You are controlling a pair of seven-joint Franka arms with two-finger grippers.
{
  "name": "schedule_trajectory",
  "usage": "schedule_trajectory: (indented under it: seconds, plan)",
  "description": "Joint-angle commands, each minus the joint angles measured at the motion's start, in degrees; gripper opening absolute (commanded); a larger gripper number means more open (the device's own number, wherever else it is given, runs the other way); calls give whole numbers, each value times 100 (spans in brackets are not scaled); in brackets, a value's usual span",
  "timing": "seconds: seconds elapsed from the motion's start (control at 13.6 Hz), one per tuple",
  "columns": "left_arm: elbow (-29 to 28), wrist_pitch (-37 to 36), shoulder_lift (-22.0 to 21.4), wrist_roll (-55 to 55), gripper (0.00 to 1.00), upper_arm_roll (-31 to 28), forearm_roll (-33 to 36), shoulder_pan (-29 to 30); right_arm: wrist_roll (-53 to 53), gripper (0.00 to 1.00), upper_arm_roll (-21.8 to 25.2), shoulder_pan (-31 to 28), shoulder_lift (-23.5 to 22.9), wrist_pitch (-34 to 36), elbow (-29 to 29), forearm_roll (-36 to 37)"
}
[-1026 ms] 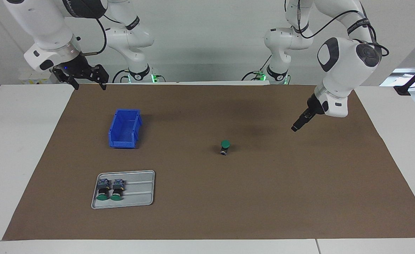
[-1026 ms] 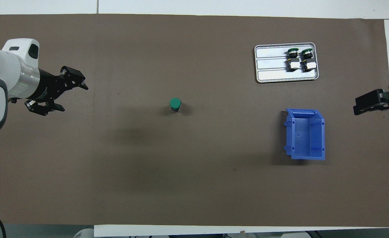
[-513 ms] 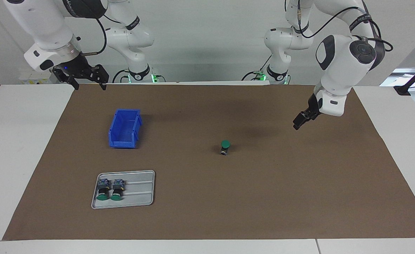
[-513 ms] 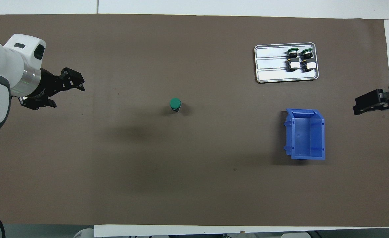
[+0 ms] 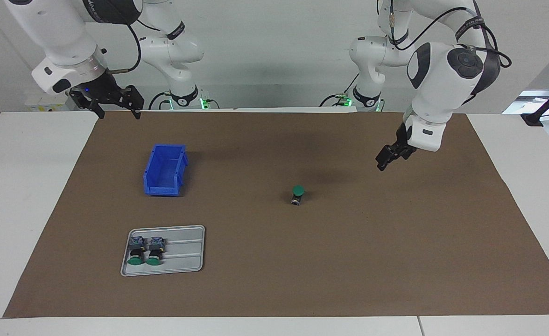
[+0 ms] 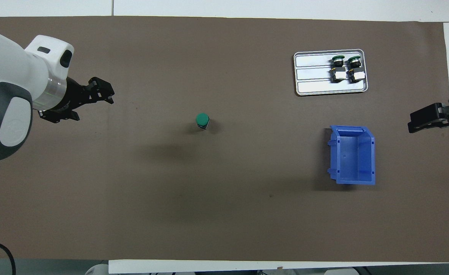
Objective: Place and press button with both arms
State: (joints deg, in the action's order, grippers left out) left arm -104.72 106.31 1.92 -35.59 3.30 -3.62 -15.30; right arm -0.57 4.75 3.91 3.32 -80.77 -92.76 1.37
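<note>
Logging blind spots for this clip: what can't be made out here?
- Right gripper: overhead view, cut off by the frame edge; only its tip shows.
- Standing button: overhead view, its green cap hides the body below.
- Two buttons in the tray: too small in both views to read any markings.
- Both arms' upper links: facing view, cut off at the top edge.

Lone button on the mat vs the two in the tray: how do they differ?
The lone button stands upright on the brown mat, green cap up; the two tray buttons lie on their sides. It stands alone mid-table; they sit side by side in the grey tray, toward the right arm's end. It is nearer to the robots than they are. All three have green caps and look alike.
</note>
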Motion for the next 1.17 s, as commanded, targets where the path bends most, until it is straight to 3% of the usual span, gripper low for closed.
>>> schedule_trajectory:
  seconds: [0.0,0.22,0.44,0.66,0.81,1.1]
  plan:
    - [4,-31,1,43,95,-40,107,-402,118,99,-18,-48,54,18,-58,-14]
    - [-22,328,63,-141,95,-40,81,-657,118,99,-18,-48,54,18,-58,-14]
    - [47,356,316,-545,76,-40,54,-956,118,99,-18,-48,54,18,-58,-14]
    - [259,364,634,-546,29,-31,28,-1238,118,99,-18,-48,54,18,-58,-14]
    - [809,251,1036,-554,12,-31,-199,-1335,118,99,-18,-48,54,18,-58,-14]
    - [1321,241,1608,-1020,11,-49,-324,-1678,118,99,-18,-48,54,18,-58,-14]
